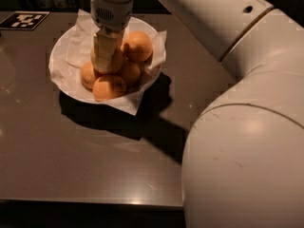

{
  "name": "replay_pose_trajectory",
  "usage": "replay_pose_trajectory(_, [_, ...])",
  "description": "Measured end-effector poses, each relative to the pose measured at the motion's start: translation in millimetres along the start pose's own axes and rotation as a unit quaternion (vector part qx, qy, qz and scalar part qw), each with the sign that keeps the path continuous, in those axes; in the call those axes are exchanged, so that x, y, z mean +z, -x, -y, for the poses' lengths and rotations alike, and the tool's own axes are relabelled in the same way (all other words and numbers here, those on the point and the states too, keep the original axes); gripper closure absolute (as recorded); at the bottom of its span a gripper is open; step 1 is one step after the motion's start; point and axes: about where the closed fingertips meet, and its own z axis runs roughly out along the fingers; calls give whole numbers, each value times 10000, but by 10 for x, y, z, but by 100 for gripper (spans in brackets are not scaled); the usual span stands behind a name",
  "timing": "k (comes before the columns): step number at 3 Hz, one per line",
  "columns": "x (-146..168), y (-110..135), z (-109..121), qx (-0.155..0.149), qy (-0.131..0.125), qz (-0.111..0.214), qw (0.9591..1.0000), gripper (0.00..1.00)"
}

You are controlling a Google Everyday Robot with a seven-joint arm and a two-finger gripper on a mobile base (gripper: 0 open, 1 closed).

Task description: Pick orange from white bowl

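Note:
The white bowl point(64, 56), lined with crumpled white paper, stands at the back left of the dark table and holds several orange fruits. My gripper point(107, 61) reaches straight down into the middle of the pile. It sits on a paler yellow-orange fruit, the orange point(115, 64), and hides most of it. A big round deeper-orange fruit point(137, 46) lies just to its right. Smaller orange fruits lie in front point(109, 87) and to the left point(88, 75).
My white arm point(247, 103) fills the right side of the view and casts a shadow on the table. A black-and-white marker tag point(23, 19) lies at the table's back left corner. The table's front edge point(90, 202) runs along the bottom.

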Motion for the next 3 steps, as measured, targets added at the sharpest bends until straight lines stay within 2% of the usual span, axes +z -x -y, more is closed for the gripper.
replay_pose_trajectory(1, [0, 0, 0, 0, 0, 0, 10000, 82])
replay_pose_trajectory(2, [0, 0, 0, 0, 0, 0, 10000, 100])
replay_pose_trajectory(3, [-270, 55, -70, -162, -172, 409, 9989, 100])
